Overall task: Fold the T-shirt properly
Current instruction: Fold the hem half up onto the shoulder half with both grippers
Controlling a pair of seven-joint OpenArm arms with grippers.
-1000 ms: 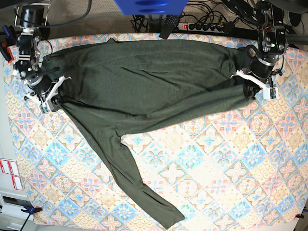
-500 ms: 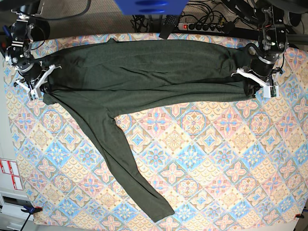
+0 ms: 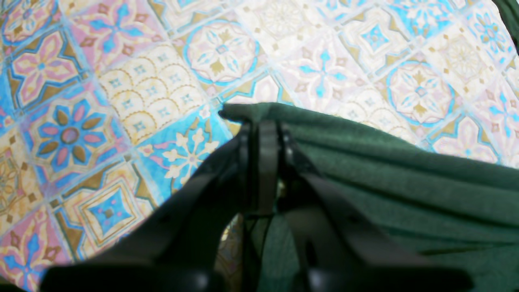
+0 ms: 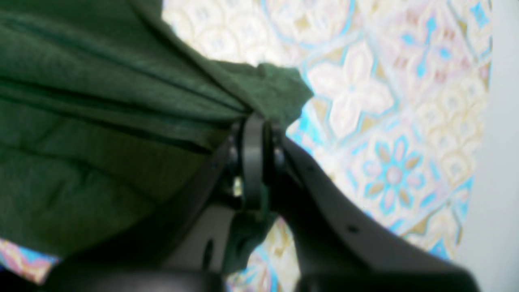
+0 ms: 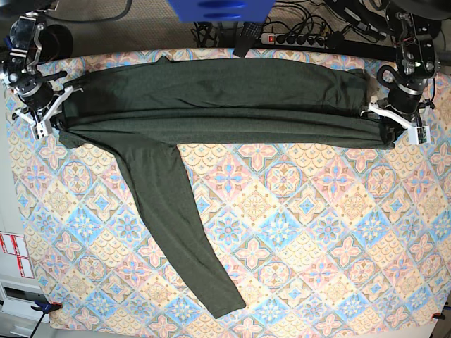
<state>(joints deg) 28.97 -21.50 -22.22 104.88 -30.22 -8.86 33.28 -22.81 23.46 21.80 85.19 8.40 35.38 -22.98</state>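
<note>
A dark olive-green, heathered knit T-shirt with long sleeves is stretched crosswise in a wide band, its front edge drawn nearly straight. One long sleeve is trailed diagonally forward, its end laid flat. Lengthwise folds are seen in the band; the layers underneath are perhaps bunched, being poorly shown.

2 arms in base view, both angled down. Left arm at 2 o'clock, left gripper tips at 3 o'clock, jaws closed. Right arm at 10 o'clock, right gripper tips at 9 o'clock, jaws closed too. 2 grippers well apart. Each wrist view: dark fingers rise from 6 o'clock, meet near center, blurred.
</note>
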